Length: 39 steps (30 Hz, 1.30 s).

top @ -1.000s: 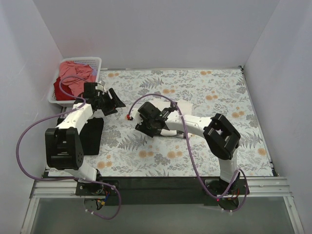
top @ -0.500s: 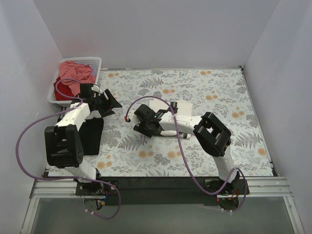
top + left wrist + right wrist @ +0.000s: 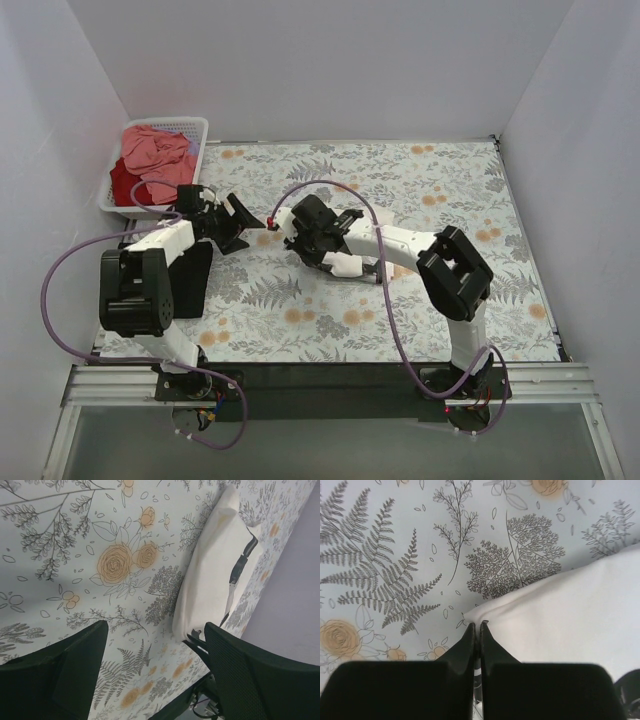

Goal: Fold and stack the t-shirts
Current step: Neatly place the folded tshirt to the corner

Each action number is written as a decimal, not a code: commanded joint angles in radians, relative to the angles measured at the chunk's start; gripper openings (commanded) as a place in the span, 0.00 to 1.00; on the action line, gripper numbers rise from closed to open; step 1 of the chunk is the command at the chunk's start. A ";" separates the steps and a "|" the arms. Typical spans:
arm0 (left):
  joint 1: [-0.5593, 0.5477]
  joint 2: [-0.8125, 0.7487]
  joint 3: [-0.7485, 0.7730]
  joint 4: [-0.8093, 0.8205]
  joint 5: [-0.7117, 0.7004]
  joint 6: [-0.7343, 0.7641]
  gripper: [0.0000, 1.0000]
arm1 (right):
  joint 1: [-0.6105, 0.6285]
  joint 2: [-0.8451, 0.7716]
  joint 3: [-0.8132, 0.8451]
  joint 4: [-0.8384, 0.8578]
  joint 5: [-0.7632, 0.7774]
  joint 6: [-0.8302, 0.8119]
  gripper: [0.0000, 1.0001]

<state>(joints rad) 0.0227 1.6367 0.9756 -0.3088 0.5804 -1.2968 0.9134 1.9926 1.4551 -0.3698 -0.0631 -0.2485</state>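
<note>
1. Right wrist view: the cream-white cloth t-shirt (image 3: 560,615) lay folded and smooth on the floral grey and orange tablecloth (image 3: 395,555) that covered the bench.
2. The right gripper (image 3: 476,626) had its fingers clenched together, tips at the shirt's nearest corner. Whether any cloth was pinched between them could not be told.
3. In the left wrist view the shirt was a long narrow pad. Its long axis slanted up and to the right of that view, and one short end lay just ahead of the left gripper (image 3: 155,625), whose fingers stood released and wide apart.
4. A salmon-pink t-shirt (image 3: 155,148) and a dark red t-shirt (image 3: 125,185) lay in the white plastic lattice basket (image 3: 190,125) at the far left.
</note>
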 commanded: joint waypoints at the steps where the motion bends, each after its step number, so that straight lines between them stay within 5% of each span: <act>1: -0.053 0.008 -0.037 0.121 0.048 -0.125 0.78 | -0.013 -0.110 -0.007 0.035 -0.095 0.011 0.01; 15: -0.216 0.158 -0.114 0.523 0.010 -0.450 0.85 | -0.039 -0.155 -0.041 0.051 -0.181 0.017 0.01; 27: -0.297 0.245 -0.103 0.479 -0.091 -0.545 0.87 | -0.041 -0.178 -0.012 0.057 -0.247 0.084 0.01; 34: -0.320 0.273 -0.055 0.422 -0.056 -0.498 0.65 | -0.039 -0.175 0.004 0.063 -0.293 0.124 0.01; 39: -0.326 0.265 -0.048 0.386 -0.010 -0.483 0.59 | -0.039 -0.176 0.007 0.074 -0.303 0.143 0.01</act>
<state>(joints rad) -0.2958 1.8965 0.9173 0.1608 0.5636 -1.8133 0.8715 1.8713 1.4120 -0.3397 -0.3210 -0.1364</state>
